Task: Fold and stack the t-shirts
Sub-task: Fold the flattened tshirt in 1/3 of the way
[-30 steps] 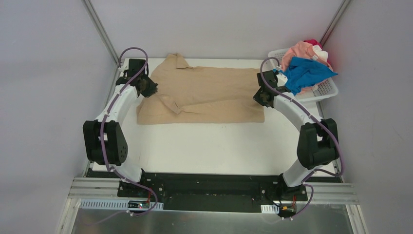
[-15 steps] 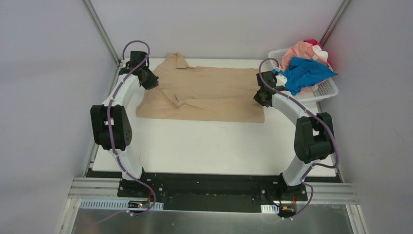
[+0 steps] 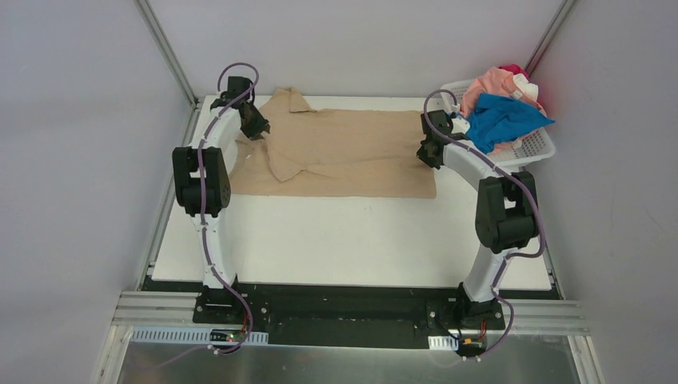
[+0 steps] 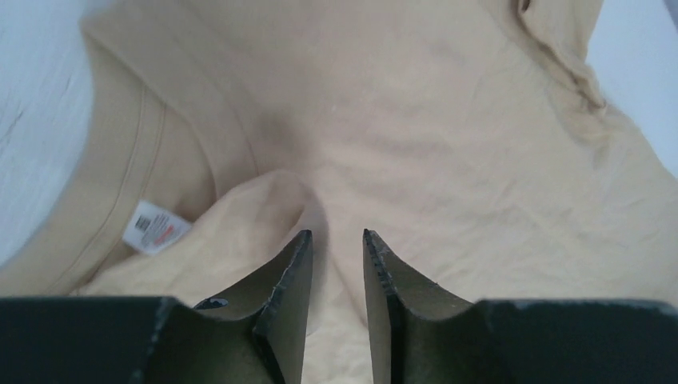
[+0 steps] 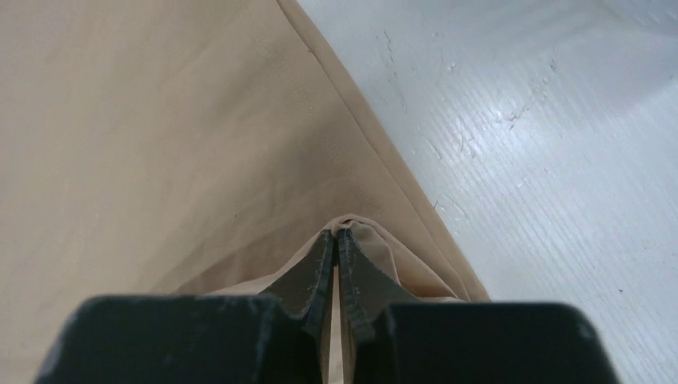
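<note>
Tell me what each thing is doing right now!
tan shirt: spread on the table, partly folded, edges pinched up.
left gripper: slightly open, cloth bunched beside its fingers.
right gripper: shut on the shirt's edge.
basket: heaped with blue, pink and red shirts.

Even, diffuse illumination is seen throughout, with only soft shadows cast beneath the arms on the white table [image 3: 336, 240], while the near finger bases are rendered dark and slightly blurred in both wrist views.

tan t-shirt [image 3: 344, 152], blue shirt [image 3: 504, 118], white basket [image 3: 537, 146]
</note>
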`<state>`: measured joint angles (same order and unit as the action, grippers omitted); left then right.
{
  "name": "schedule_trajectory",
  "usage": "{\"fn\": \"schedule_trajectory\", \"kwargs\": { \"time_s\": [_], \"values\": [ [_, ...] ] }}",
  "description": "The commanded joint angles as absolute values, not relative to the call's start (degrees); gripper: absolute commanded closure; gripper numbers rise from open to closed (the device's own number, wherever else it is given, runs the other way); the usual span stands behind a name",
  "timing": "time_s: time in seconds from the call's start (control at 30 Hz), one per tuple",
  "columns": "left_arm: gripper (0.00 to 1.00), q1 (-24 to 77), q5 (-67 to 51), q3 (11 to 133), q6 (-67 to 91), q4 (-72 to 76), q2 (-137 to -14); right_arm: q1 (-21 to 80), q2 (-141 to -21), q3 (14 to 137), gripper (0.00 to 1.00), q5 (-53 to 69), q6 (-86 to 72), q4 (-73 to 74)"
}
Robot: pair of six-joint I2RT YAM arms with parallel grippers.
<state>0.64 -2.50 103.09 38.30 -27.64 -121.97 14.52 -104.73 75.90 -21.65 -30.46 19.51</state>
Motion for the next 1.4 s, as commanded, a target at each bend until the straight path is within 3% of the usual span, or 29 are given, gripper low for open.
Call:
{"fn": "schedule_trajectory", "kwargs": {
  "time_s": [0.0,0.03,0.1,0.13,0.17,0.23,0.37,0.57,0.77,1.37],
  "values": [
    [0.66,0.4,-2.1,113.8,37.5,-30.2,-125.4,13.3,-105.9,81.2,0.85,-23.1,-29.2,20.6],
    [0.57,0.4,-2.7,116.4,37.4,-30.5,-126.1,13.2,-105.7,81.5,0.70,-22.5,-28.7,20.9],
    [0.13,0.4,-3.7,120.2,36.6,-32.7,-127.0,13.2,-105.0,82.3,0.40,-21.5,-28.6,22.3],
    [0.03,0.4,-4.0,120.7,36.0,-34.0,-126.7,13.2,-104.1,82.2,0.29,-20.6,-28.5,22.9],
    [0.01,0.3,-3.8,119.9,35.6,-34.9,-125.6,13.4,-103.2,81.6,0.17,-20.1,-28.6,23.2],
    [0.01,0.4,-1.0,114.6,35.4,-35.8,-121.7,13.8,-101.2,79.9,0.10,-19.7,-28.3,23.6],
    [0.01,0.3,2.3,99.0,36.1,-35.8,-111.1,15.9,-96.6,74.3,0.09,-15.6,-26.5,20.2],
    [0.01,1.8,-9.5,86.1,37.2,-34.0,-106.9,20.7,-97.1,69.0,0.08,-6.2,-23.7,12.8],
    [0.01,3.8,-14.6,84.9,38.5,-31.6,-110.7,23.5,-102.4,69.7,0.08,-4.6,-24.7,12.9],
    [0.01,4.7,-15.6,88.0,41.1,-28.1,-118.8,23.7,-104.5,65.0,0.08,-5.0,-26.1,11.4]
  ]
}}
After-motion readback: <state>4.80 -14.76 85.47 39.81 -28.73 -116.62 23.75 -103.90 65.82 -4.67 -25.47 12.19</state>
